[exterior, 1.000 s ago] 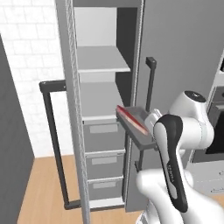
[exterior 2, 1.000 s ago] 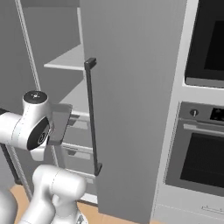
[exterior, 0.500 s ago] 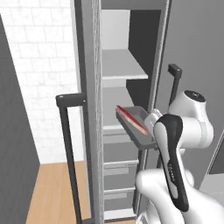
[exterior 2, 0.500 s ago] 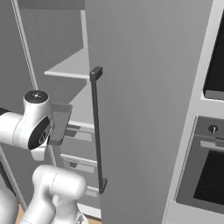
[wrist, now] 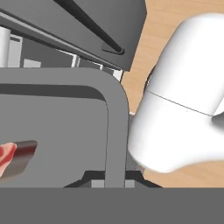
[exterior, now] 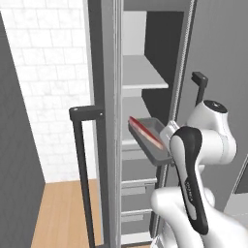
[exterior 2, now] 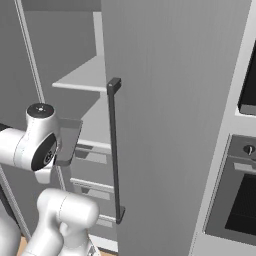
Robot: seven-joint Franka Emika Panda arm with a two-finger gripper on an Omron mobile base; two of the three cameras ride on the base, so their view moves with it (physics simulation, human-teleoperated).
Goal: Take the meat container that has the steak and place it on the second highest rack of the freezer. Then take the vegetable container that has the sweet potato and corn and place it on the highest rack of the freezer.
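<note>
The gripper (wrist: 114, 180) is clamped tight on the rim of the grey meat container (exterior: 154, 140), its finger tips pinching the tray's wall in the hand view. The steak (exterior: 143, 130), a red slab with a darker edge, lies along the tray's far side, near its left rim. The tray is held tilted in front of the open freezer (exterior: 145, 97), about level with the pale shelf (exterior: 138, 77) inside. Drawers (exterior: 138, 186) sit below. Black bar handles (exterior 2: 115, 150) run down the doors. No writing or labels can be read.
</note>
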